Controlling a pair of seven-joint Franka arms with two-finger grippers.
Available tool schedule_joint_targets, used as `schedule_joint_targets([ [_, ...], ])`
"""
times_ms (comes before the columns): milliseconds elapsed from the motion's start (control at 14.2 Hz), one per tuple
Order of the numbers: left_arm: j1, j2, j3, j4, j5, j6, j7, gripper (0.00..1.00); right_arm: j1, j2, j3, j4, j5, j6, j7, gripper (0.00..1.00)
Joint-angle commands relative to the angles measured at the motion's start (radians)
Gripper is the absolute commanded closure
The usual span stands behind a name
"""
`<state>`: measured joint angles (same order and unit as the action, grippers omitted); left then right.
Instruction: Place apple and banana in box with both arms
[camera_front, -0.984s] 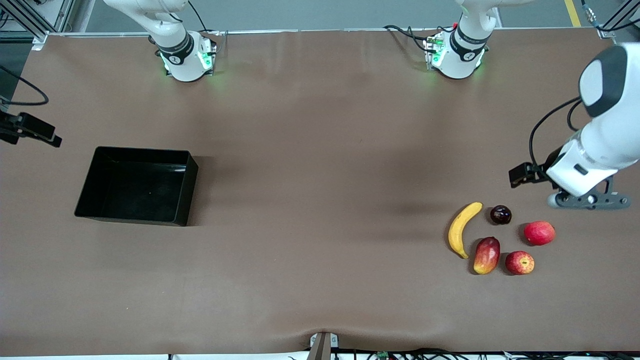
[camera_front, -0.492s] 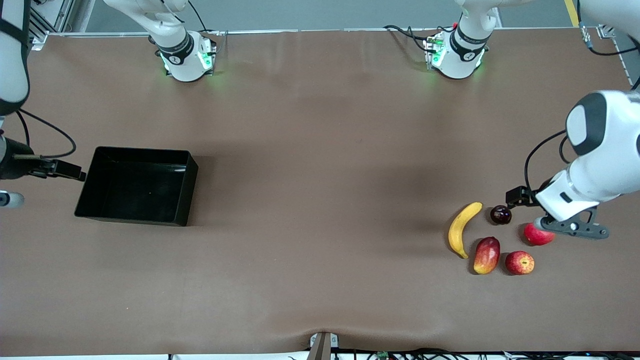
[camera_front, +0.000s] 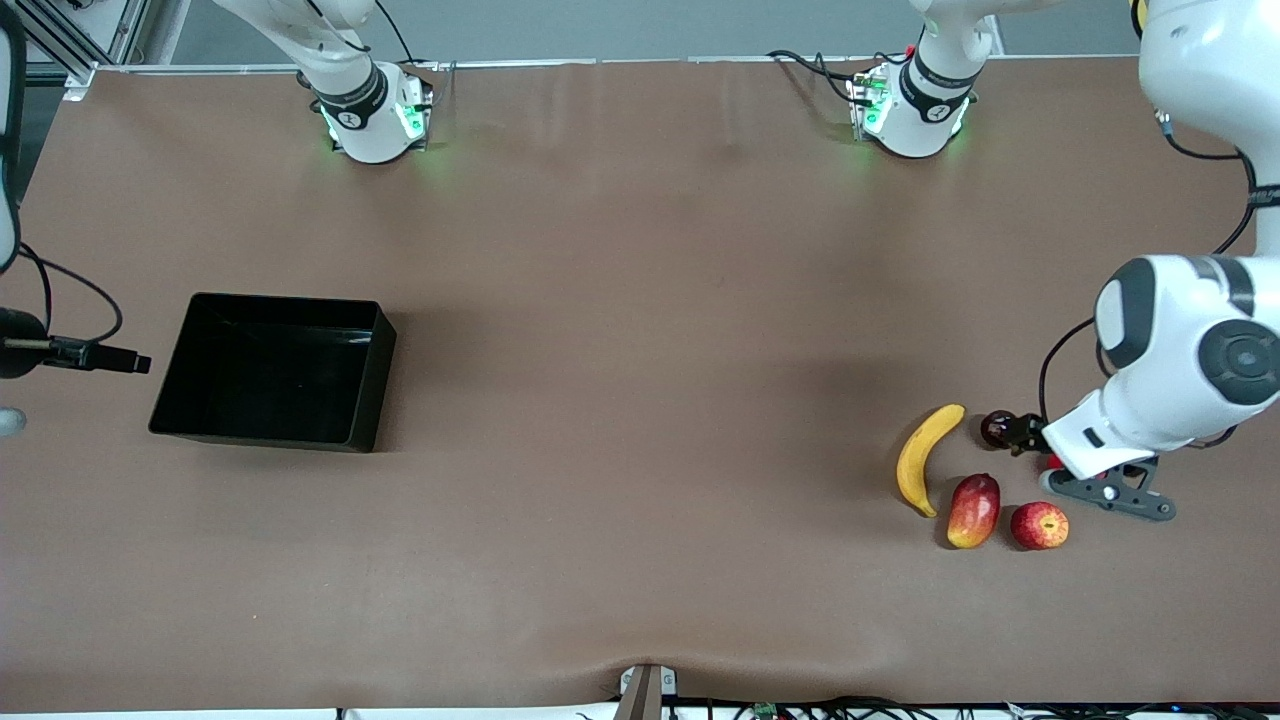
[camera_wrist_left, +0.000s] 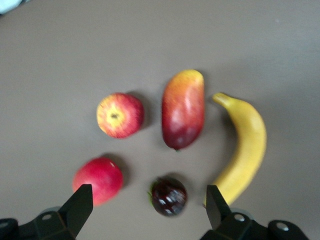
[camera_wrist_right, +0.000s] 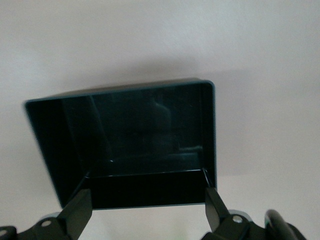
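The banana (camera_front: 925, 458) (camera_wrist_left: 245, 147) lies near the left arm's end of the table. The apple (camera_front: 1039, 525) (camera_wrist_left: 120, 115), red with yellow streaks, sits nearer the front camera, with a mango-like fruit between them. My left gripper (camera_front: 1025, 435) (camera_wrist_left: 149, 205) hangs open over a dark plum and a pinkish-red fruit, holding nothing. The black box (camera_front: 270, 370) (camera_wrist_right: 125, 145) stands empty toward the right arm's end. My right gripper (camera_front: 120, 360) (camera_wrist_right: 145, 212) is open and empty, just outside the box's end wall.
A red-and-yellow mango-like fruit (camera_front: 973, 510) (camera_wrist_left: 183, 109) lies between banana and apple. The dark plum (camera_front: 997, 428) (camera_wrist_left: 169, 196) and the plain pinkish-red fruit (camera_wrist_left: 98, 180) sit under my left gripper. Bare brown table (camera_front: 640, 400) spans the middle.
My left arm has come down from the table's end over the fruit cluster, covering the pinkish-red fruit in the front view. My right gripper has moved in beside the box. No fruit moved.
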<state>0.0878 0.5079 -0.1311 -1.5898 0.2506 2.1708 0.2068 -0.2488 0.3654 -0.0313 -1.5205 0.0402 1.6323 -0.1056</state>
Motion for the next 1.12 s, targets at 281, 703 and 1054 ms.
schedule_joint_targets([
  [281, 0.041, 0.158, -0.001, 0.108, 0.043, 0.127, 0.118, 0.00, -0.047, 0.090, 0.010, -0.061, -0.021, 0.084, -0.192, 0.00],
  [703, 0.067, 0.260, -0.001, 0.192, -0.060, 0.132, 0.126, 0.00, -0.107, 0.119, 0.011, -0.255, -0.086, 0.364, -0.362, 0.00],
  [1054, 0.072, 0.308, 0.002, 0.220, -0.076, 0.159, 0.141, 0.00, -0.132, 0.118, 0.011, -0.368, -0.083, 0.469, -0.259, 0.35],
])
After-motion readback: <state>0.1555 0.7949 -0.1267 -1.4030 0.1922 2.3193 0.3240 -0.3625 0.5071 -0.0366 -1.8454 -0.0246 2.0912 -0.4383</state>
